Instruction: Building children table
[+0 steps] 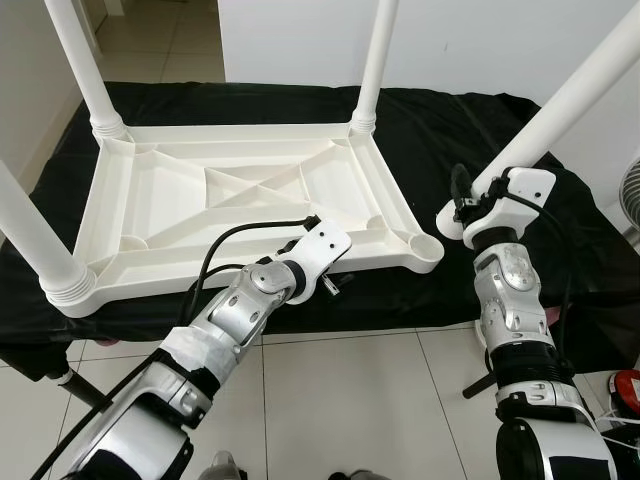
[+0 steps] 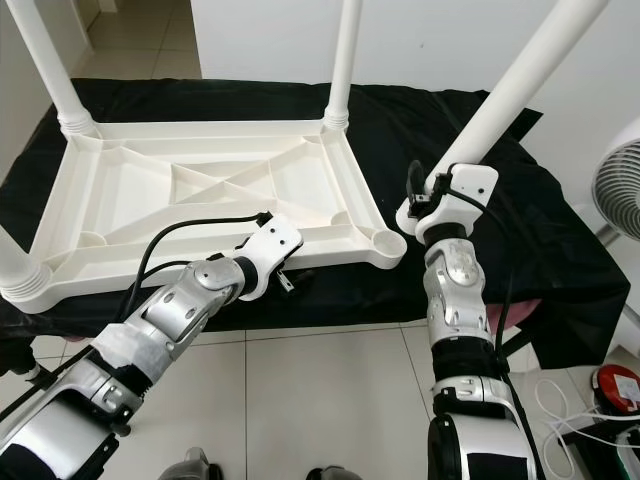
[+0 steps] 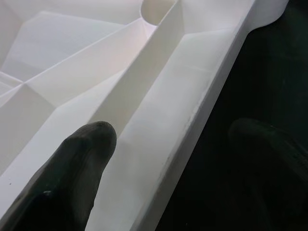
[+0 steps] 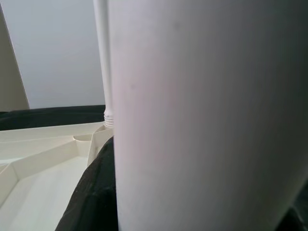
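The white plastic tabletop lies upside down on a black cloth. Legs stand in its far left, far right and near left corners. The near right socket is bare. My right gripper is shut on the fourth leg, which leans up and to the right just beside that socket. My left gripper is open at the tabletop's near rim. One finger is over the inside and the other over the cloth.
The cloth-covered surface ends at a near edge above the tiled floor. A fan stands at the right, with a red object and white cables on the floor below it. A white wall is behind.
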{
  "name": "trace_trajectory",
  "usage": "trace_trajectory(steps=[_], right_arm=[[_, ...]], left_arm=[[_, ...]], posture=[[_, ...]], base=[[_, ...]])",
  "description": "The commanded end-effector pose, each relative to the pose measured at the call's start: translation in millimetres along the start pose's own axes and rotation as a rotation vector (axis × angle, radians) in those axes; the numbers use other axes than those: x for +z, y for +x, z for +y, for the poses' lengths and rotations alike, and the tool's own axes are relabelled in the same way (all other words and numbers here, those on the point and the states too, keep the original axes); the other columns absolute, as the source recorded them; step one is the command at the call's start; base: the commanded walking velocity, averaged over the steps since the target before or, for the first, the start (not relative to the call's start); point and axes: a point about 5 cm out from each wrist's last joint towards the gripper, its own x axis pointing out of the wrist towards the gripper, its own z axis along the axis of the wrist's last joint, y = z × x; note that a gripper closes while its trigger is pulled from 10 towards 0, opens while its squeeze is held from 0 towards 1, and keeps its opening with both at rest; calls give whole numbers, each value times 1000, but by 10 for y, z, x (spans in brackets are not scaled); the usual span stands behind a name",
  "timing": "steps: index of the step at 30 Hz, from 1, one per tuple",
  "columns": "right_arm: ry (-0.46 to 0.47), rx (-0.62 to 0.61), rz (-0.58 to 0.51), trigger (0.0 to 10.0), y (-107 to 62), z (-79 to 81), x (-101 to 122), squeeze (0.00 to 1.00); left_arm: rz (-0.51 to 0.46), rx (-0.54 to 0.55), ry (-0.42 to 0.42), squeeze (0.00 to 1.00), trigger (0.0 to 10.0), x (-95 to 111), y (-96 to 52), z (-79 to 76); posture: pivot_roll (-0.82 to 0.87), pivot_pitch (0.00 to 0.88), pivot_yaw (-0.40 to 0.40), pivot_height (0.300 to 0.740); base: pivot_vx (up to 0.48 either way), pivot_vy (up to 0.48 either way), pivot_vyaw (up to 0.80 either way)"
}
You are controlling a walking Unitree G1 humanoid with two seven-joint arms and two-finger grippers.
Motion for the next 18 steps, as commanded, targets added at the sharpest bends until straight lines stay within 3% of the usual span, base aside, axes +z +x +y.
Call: trace_trajectory(steps=[1, 7, 8, 9, 10, 13, 14, 18], right_arm=[[-5, -11, -14, 10000, -4, -41, 47, 0], [-8, -14, -16, 10000, -7, -34, 58, 0], [-10, -14, -17, 10000, -10, -31, 61, 0], [-12, -14, -16, 10000, -13, -30, 62, 0], [-14, -15, -15, 10000, -18, -32, 61, 0], [-15, -16, -14, 10000, -21, -35, 60, 0], [-17, -19, -13, 10000, -25, -39, 60, 0], [-21, -22, -14, 10000, -26, -40, 65, 0]], left_arm=[[16, -42, 27, 0, 10000, -11, 33, -50], [29, -54, 45, 0, 10000, 11, 86, -35], [28, -62, 53, 0, 4667, 29, 99, -33], [29, -73, 64, 0, 10000, 52, 118, -23], [23, -89, 77, 0, 6588, 76, 130, -24], [24, -98, 83, 0, 6745, 93, 141, -23], [25, -119, 98, 0, 0, 105, 154, -31], [33, -137, 119, 0, 0, 107, 166, -36]], posture=[[27, 54, -23, 740], [23, 55, -15, 740], [22, 54, -12, 740], [21, 56, -6, 740], [21, 56, -6, 740], [21, 56, -3, 740], [20, 54, 0, 740], [18, 54, 6, 740]], base=[[0, 0, 0], [0, 0, 0], [0, 0, 0], [0, 0, 0], [0, 0, 0], [0, 0, 0], [0, 0, 0], [0, 0, 0]])
